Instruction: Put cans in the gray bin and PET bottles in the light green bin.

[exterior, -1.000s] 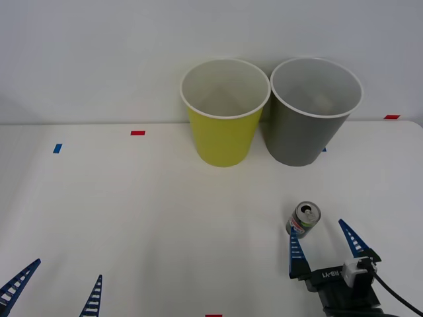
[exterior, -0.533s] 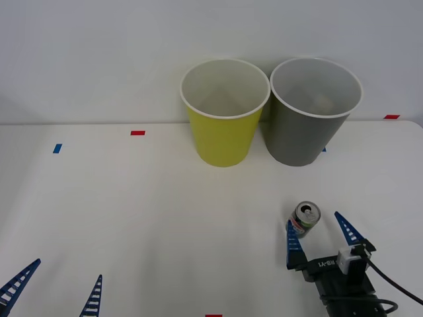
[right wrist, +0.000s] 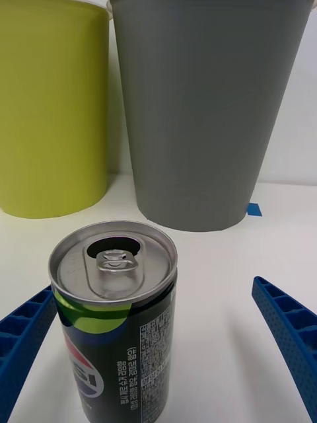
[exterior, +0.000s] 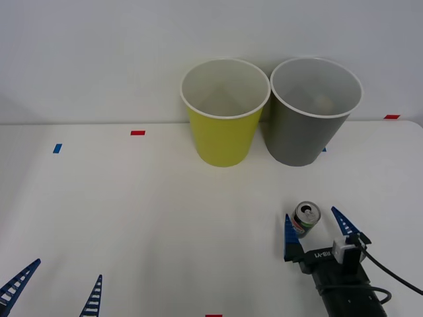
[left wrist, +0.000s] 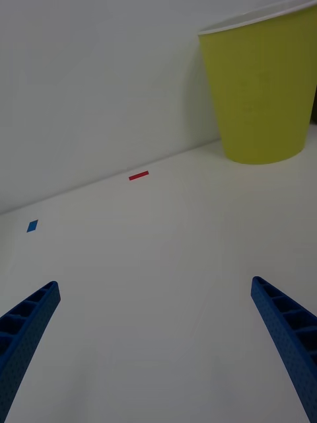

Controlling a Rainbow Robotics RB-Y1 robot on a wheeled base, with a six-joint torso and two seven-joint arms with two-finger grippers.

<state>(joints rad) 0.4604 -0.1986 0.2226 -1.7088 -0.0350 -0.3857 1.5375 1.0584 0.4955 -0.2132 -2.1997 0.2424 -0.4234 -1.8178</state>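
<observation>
**Can upright between the open right jaws, both bins beyond it**

The can [exterior: 307, 217] stands upright on the white surface [exterior: 165, 218], pull-tab top showing, and serves as the landmark here; beyond it, toward the wall, the gray bin [exterior: 312, 112] stands almost straight ahead, and the light green bin [exterior: 225, 112] stands just beside that bin, farther to the robot's left; the two bins sit side by side, rims close together, whether touching cannot be told; bare surface lies between the can and the gray bin; a small blue tape mark [right wrist: 254, 209] lies by the gray bin's base, a red tape mark [exterior: 137, 133] and another blue one [exterior: 57, 148] lie well to the left of the can, and a red mark [exterior: 392, 117] sits at the far right near the wall.

The right gripper [exterior: 317, 230] is at the can, jaws spread wide with one finger on each side of it; in the right wrist view the can [right wrist: 115, 317] stands nearer one finger [right wrist: 23, 330], just beside it, with a clear gap to the other; the jaws grip nothing.

The left gripper [exterior: 56, 287] hovers well above the surface, well to the left of the can and nearer the robot, jaws open and holding nothing.
</observation>
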